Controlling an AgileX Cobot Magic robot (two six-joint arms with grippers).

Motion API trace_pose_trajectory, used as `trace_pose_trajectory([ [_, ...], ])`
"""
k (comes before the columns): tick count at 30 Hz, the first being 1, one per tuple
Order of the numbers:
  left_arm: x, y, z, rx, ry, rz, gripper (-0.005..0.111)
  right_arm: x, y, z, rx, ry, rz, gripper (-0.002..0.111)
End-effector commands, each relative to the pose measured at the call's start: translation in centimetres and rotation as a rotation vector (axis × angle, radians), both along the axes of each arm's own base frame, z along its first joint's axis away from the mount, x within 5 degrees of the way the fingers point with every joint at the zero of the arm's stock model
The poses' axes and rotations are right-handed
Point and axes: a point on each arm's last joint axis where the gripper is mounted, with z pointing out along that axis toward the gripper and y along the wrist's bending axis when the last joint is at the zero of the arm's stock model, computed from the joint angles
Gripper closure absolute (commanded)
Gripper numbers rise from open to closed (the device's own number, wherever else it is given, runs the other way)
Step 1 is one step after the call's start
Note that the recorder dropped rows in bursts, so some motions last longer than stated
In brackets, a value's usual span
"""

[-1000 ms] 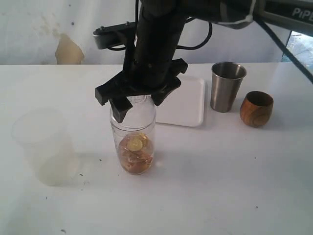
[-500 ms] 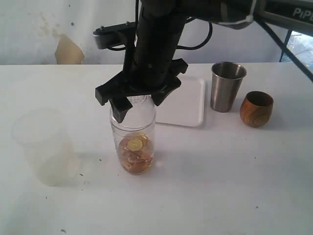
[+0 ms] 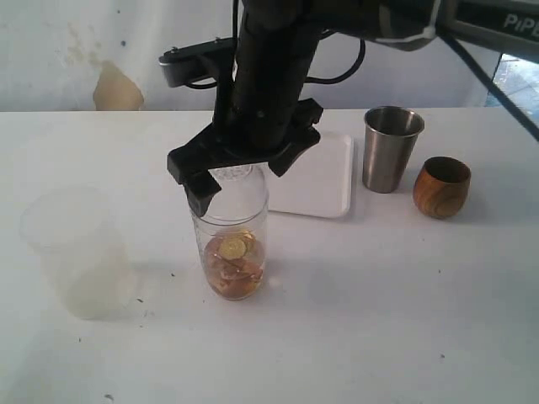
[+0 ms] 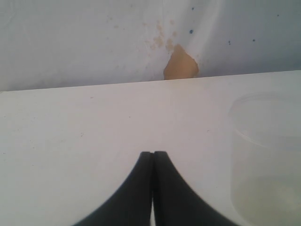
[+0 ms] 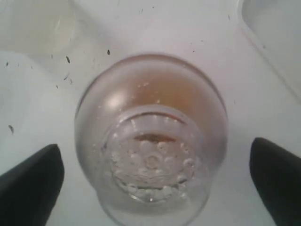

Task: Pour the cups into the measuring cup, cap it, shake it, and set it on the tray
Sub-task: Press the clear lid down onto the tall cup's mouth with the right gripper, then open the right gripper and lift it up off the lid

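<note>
White table [image 3: 379, 337] fills most of the ext. view, w/ a pale wall [image 3: 50, 50] behind it and a tan patch [image 3: 118, 88] at the wall's foot. Black R arm [image 3: 269, 76] comes down over the middle. The only legible writing is white lettering "PiP" [image 3: 518, 21] on the grey link at top right, cut off by the frame edge. The arm blocks the tray's left side and the top of the measuring cup.

Tray [image 3: 324, 181]: white, flat, bare where visible, behind and right of the measuring cup. Frosted cup [image 3: 76, 252] stands well apart on the left. Measuring cup [image 3: 232, 244] is upright on the table in front of the tray, not on it, directly under the R gripper [image 3: 236, 181]. Brown-gold bits [image 3: 233, 265] lie in its bottom. Steel tumbler [image 3: 392, 147] is upright just right of the tray, w/ the wooden cup [image 3: 441, 187] beside it. Cap [image 5: 150, 117] sits on the measuring cup's mouth, seen from straight above in the R wrist view.

R gripper is released: its fingers [image 5: 33, 183] stand wide on each side of the cap, w/ table showing in the gaps, touching nothing. L gripper [image 4: 153, 162] is clenched, tips pressed together w/ nothing btwn, over bare table near the frosted cup.
</note>
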Motion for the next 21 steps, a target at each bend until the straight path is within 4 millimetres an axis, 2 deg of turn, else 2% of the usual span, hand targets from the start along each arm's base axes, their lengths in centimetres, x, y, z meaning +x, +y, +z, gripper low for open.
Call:
trace_pose_trajectory([
  [1, 0.0, 0.0, 0.0, -0.011, -0.002, -0.001, 0.107, 0.0, 0.0, 0.4, 0.003, -0.024, 0.017, 0.008],
  [8, 0.0, 0.0, 0.0, -0.011, -0.002, -0.001, 0.107, -0.2, -0.1, 2.7, 0.049, -0.062, 0.017, 0.008],
  [18, 0.0, 0.0, 0.0, -0.011, -0.002, -0.001, 0.107, -0.3, -0.4, 3.7, 0.054, -0.091, 0.026, 0.008],
  [21, 0.0, 0.0, 0.0, -0.011, -0.002, -0.001, 0.107, -0.7, -0.7, 4.6, 0.073, -0.108, 0.017, 0.008],
])
